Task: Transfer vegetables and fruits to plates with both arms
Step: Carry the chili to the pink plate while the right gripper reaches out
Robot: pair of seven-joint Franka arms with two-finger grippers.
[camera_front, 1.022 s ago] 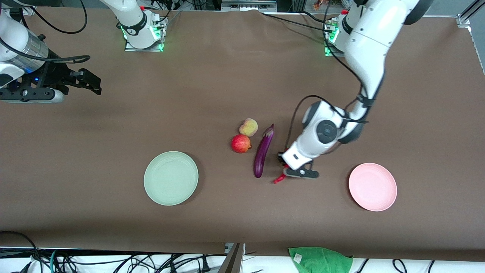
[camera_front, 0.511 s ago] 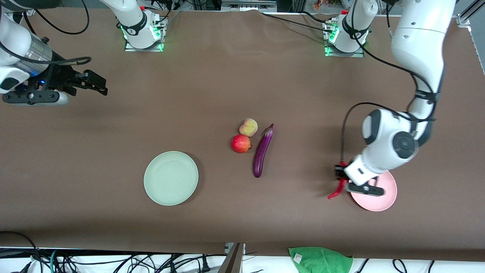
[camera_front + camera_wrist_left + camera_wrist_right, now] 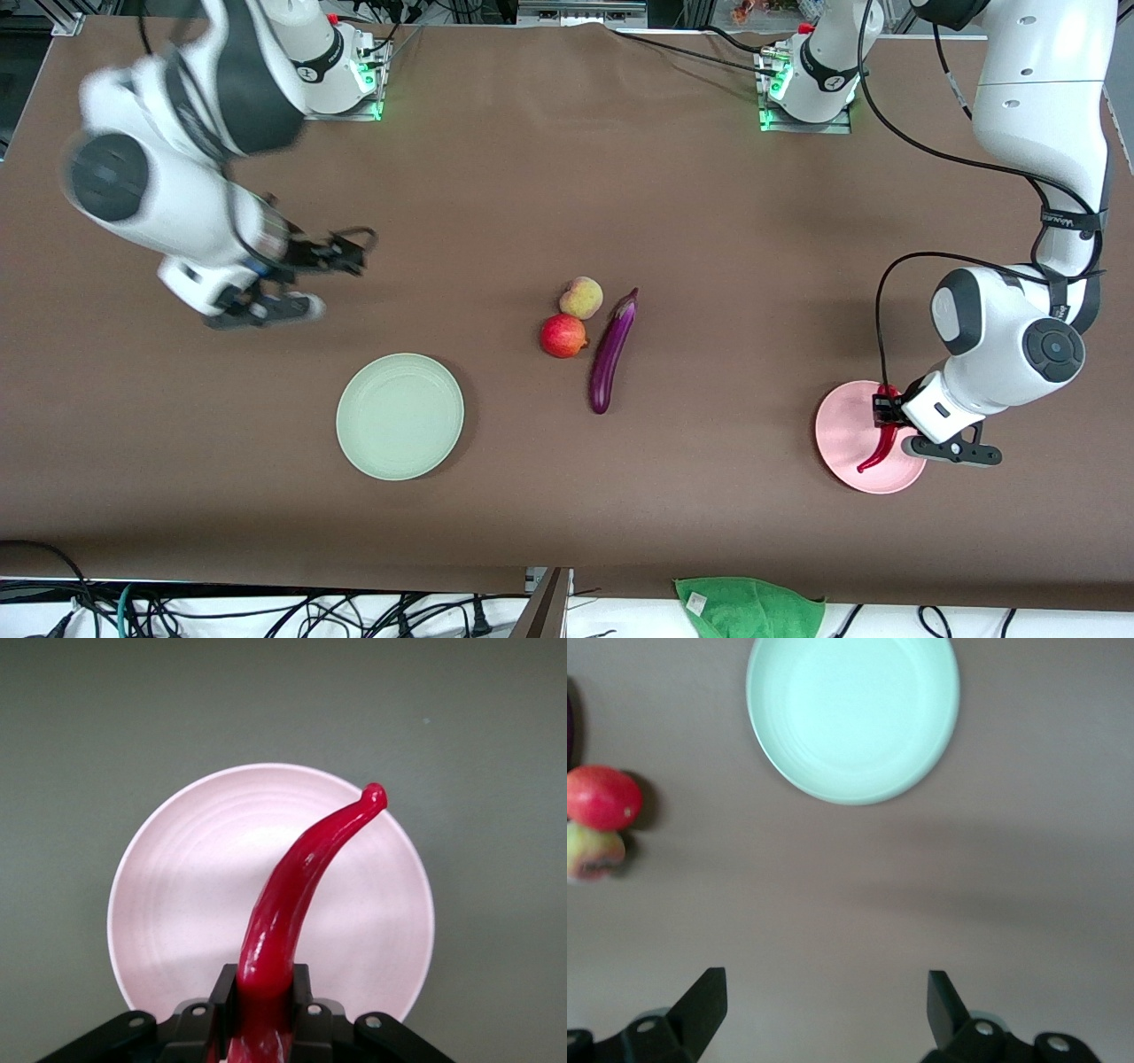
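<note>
Left pincer (image 3: 886,409): clamped on the stem end of the red chili pepper (image 3: 875,452), held up over the pink plate (image 3: 842,461); in the left wrist view the pepper (image 3: 292,895) curves out from between the fingers (image 3: 221,992), across the plate (image 3: 177,895) below.
Right pincer (image 3: 350,252): jaws spread wide and holding nothing, up over bare brown table (image 3: 567,177) toward the right arm's end; its two fingertips (image 3: 704,997) stand far apart in the right wrist view.
Mint green plate (image 3: 400,416): flat on the table, nothing on it, nearer the front camera than the right pincer.
Eggplant (image 3: 611,351): lying mid-table, between the two plates.
Apple (image 3: 563,336): just beside the eggplant, toward the right arm's end.
Peach (image 3: 581,297): touching the apple, farther from the front camera.
Green cloth (image 3: 749,607): bunched at the table's edge nearest the front camera.
</note>
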